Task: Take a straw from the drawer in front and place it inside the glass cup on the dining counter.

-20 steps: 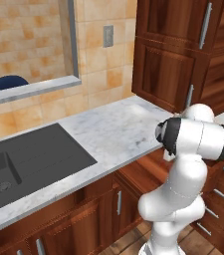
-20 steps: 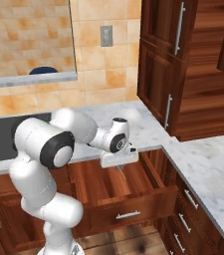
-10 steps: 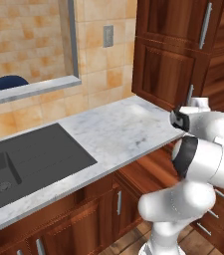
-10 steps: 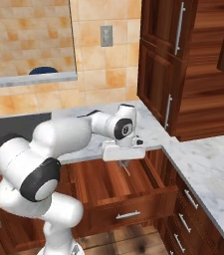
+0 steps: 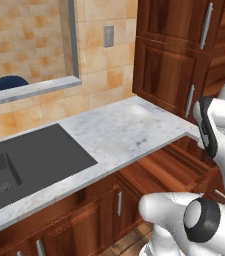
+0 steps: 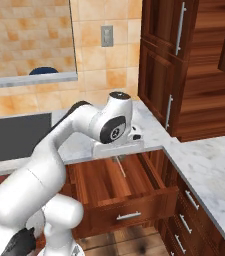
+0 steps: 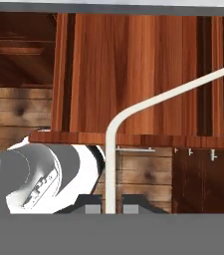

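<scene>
My gripper [image 6: 117, 156] hangs over the open drawer [image 6: 115, 186], just below the counter edge, and is shut on the straw [image 6: 120, 168]. A short piece of the thin straw pokes down from it toward the drawer floor. In the hand view the straw [image 7: 110, 164] looks pale; it rises from between the two dark fingertips [image 7: 91, 208], bends, and slants off to the upper right. My gripper [image 7: 110, 208] has the straw clamped at its lower end. The glass cup and the dining counter are out of view.
A marble counter [image 5: 119, 135] with a black sink [image 5: 19, 162] runs left of the drawer, and another marble stretch [image 6: 209, 165] turns the corner to the right. Tall wooden cabinets [image 6: 184, 65] stand behind. The drawer front [image 6: 129, 215] juts into the aisle.
The arm's elbow and upper links have swung round to the right while the hand stayed over the drawer. The straw remains in the grip.
</scene>
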You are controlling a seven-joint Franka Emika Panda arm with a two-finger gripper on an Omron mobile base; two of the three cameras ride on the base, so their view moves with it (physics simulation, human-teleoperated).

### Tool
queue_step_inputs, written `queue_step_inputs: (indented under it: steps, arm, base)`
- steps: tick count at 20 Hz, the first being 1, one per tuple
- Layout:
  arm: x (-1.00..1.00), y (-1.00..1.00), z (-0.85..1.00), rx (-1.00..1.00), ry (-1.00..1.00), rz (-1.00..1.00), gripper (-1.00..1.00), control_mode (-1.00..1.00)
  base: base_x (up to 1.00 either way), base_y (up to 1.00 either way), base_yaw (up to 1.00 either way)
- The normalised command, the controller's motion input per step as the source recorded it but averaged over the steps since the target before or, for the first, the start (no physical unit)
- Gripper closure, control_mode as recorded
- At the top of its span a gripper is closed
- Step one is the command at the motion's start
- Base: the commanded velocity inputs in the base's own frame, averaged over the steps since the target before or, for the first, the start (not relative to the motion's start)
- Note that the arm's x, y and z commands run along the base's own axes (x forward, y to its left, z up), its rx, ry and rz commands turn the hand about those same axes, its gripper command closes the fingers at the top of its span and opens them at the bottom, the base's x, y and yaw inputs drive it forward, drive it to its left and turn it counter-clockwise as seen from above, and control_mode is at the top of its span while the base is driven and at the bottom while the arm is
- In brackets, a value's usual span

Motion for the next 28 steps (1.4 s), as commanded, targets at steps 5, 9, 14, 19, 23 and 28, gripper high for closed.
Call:
queue_step_inputs:
  steps: [5,9,14,19,23,28]
  arm:
    - [-0.40,0.41,0.57,0.00,-0.29,0.00,1.00,-1.00]
    - [-0.02,0.54,0.29,0.00,-0.04,0.00,1.00,-1.00]
    - [0.07,0.43,0.14,0.00,0.06,0.00,1.00,-1.00]
    - [0.05,0.20,0.04,0.00,0.07,0.00,1.00,-1.00]
    - [-0.21,0.02,0.00,0.00,0.01,0.00,1.00,1.00]
    - [0.00,0.00,0.00,0.00,0.00,0.00,1.00,1.00]
  base:
    - [0.00,0.00,0.00]
    - [0.00,0.00,0.00]
    - [0.00,0.00,0.00]
    - [0.00,0.00,0.00]
    - [-0.50,0.03,0.00]
    - [-1.00,0.33,-0.01]
